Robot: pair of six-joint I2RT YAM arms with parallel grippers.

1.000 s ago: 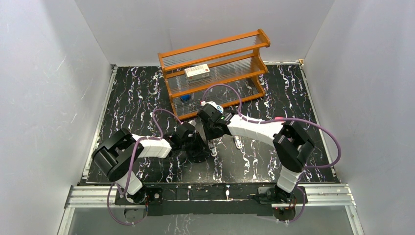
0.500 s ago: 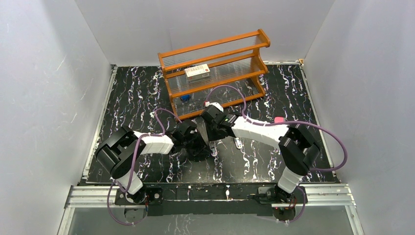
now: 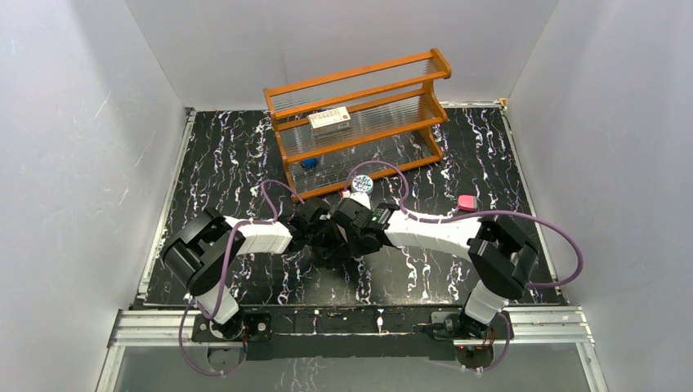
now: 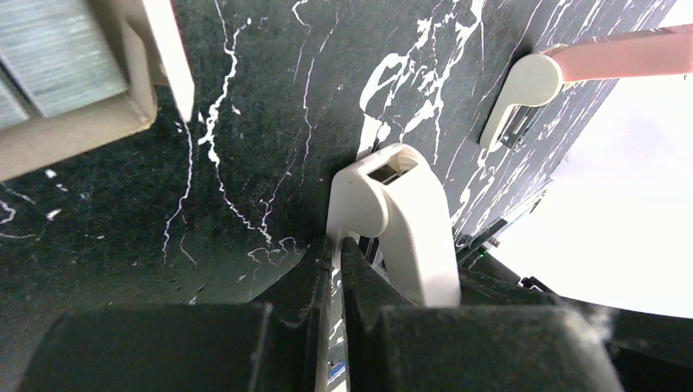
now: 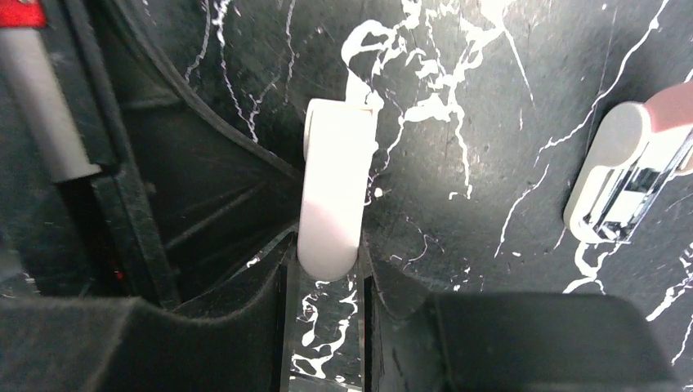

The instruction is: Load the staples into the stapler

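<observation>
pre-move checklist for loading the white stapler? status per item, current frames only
1. Stapler located, lying between both pincers: ok.
2. Right pincer aligned, fingers flanking the stapler's near end: ok. Whether the grip is firm: cannot tell.
3. Left pincer grip: fingers are nearly together beside the stapler, but what they pinch: cannot tell.
4. Stapler opened with channel exposed: not ok, it looks closed.
5. Staples picked up: not ok, they lie in the open box, neither pincer on them.
6. Peach stapler out of the way: ok, it lies apart to the side.
</observation>
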